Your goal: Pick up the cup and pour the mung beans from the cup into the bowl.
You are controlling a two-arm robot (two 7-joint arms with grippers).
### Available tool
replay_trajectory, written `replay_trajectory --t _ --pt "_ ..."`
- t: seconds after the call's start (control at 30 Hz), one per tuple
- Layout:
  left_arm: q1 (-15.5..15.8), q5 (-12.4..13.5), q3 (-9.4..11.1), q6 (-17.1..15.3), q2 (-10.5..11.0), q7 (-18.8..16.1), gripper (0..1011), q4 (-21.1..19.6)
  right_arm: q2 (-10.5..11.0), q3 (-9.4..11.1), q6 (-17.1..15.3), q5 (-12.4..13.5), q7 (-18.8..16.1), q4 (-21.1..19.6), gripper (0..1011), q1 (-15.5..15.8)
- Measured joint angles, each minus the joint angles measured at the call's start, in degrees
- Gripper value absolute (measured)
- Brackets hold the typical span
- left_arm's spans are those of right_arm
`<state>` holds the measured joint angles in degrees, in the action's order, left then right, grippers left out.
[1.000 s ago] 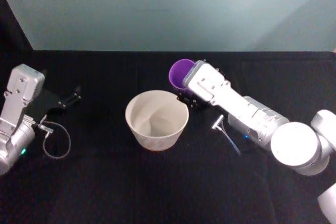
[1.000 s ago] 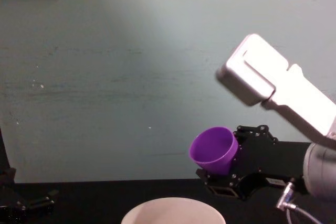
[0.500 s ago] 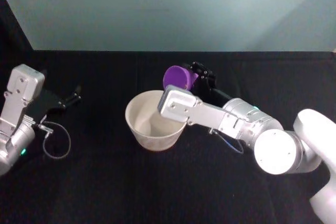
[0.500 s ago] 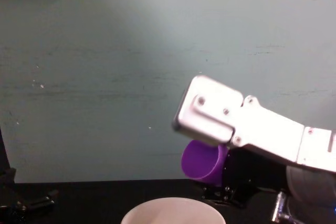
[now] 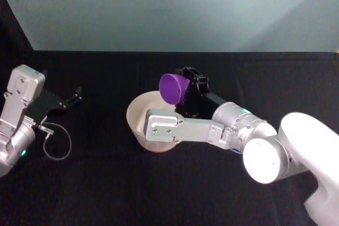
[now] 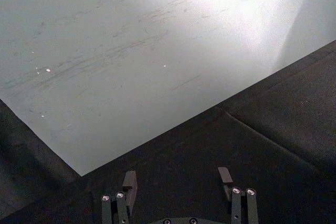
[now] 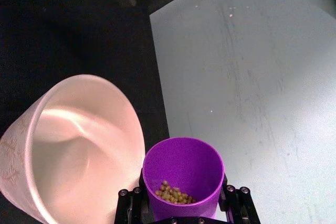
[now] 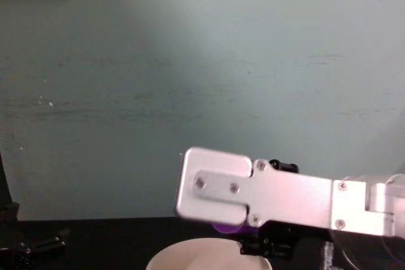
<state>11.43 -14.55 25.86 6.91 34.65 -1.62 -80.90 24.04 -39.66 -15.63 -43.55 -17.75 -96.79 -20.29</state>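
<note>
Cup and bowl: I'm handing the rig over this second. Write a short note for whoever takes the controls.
Right hand: shut on the cup, lifted and tilted at the bowl's far right rim.
Left hand: open, parked at the left of the table.
Mung beans: all in the cup's bottom; the bowl looks empty.
Done: cup picked up and brought to the bowl.
Left: tip the cup further so that the beans pour into the bowl.
</note>
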Motion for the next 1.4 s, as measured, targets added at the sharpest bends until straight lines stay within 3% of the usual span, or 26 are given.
replay_trajectory --t 0.1,0.67,1.4 --pt "0.00 0.00 0.00 0.00 0.00 0.00 1000 0.00 0.02 -0.91 -0.33 -2.62 -0.60 0.15 722 -0.48" --pt "0.00 0.00 0.00 0.00 0.00 0.00 1000 0.00 -0.01 -3.28 -0.79 -11.34 -2.11 0.54 722 -1.25" --pt "0.00 0.00 0.00 0.00 0.00 0.00 1000 0.00 -0.78 -4.85 0.47 -19.32 -4.00 0.96 722 -1.33"
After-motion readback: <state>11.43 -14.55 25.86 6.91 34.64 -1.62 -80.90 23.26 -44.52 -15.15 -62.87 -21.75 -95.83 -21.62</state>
